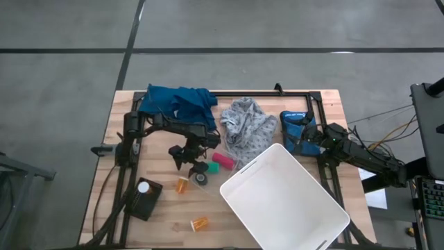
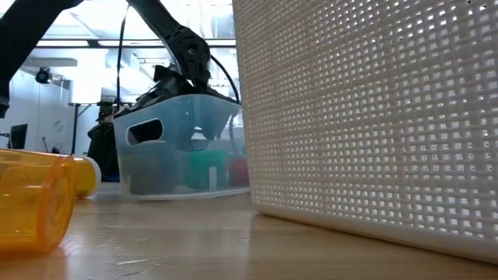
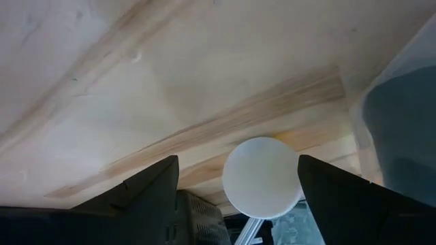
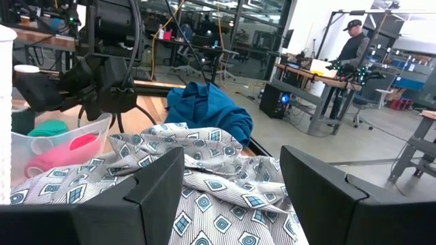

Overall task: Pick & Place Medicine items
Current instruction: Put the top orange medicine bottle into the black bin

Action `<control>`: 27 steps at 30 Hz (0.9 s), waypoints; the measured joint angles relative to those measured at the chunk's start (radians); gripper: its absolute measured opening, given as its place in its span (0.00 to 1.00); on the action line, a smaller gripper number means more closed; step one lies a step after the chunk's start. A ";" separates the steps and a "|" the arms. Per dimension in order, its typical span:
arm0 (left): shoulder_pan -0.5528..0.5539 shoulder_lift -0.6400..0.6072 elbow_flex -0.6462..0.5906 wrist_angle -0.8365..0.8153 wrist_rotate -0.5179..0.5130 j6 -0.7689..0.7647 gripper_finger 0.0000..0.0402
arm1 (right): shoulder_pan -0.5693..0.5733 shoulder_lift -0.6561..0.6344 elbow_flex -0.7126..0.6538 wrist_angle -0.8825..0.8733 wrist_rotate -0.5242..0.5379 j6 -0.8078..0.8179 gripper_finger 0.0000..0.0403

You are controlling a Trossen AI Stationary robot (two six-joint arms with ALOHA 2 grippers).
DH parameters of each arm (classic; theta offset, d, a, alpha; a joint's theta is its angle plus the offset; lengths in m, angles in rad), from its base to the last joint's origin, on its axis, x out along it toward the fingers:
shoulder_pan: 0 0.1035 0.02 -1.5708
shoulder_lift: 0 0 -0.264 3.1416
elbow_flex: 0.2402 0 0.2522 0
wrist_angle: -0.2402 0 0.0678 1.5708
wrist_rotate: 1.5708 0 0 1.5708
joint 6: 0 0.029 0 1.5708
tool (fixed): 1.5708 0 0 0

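Observation:
Two orange pill bottles lie on their sides on the wood, one (image 1: 182, 185) near the clear tub and one (image 1: 199, 223) toward the near edge. In the low view they show at the left, the nearer (image 2: 31, 204) in front of the farther (image 2: 84, 177). The farther one shows its white round cap (image 3: 262, 177) between the open fingers of my left gripper (image 3: 238, 160), which points down at the table just left of the tub (image 1: 184, 156). My right gripper (image 4: 231, 184) waits open at the table's right side (image 1: 291, 135), facing the grey patterned cloth (image 4: 204, 197). My left gripper comes from above, pointing down, with its fingers on either side of the white cap (image 3: 293, 180). The cap's rim lies right at one finger (image 3: 327, 194) and well apart from the other (image 3: 146, 187). I cannot tell whether cap and finger touch.
A large white mesh basket (image 1: 239, 179) fills the near right of the table (image 2: 366, 117). A clear tub (image 2: 179, 148) holds green and pink things. A blue cloth (image 1: 177, 103) lies at the far edge. A black box with a white cap (image 1: 143, 193) sits near left.

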 joint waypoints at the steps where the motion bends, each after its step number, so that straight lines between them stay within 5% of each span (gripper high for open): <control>1: 0.000 0.000 0.000 -0.005 0.000 0.000 0.77 | 0.000 0.000 0.000 0.000 0.000 0.002 0.60; 27: -0.014 -0.133 -0.021 0.024 -0.113 -0.140 0.77 | 0.000 0.000 0.000 0.000 0.000 0.000 0.60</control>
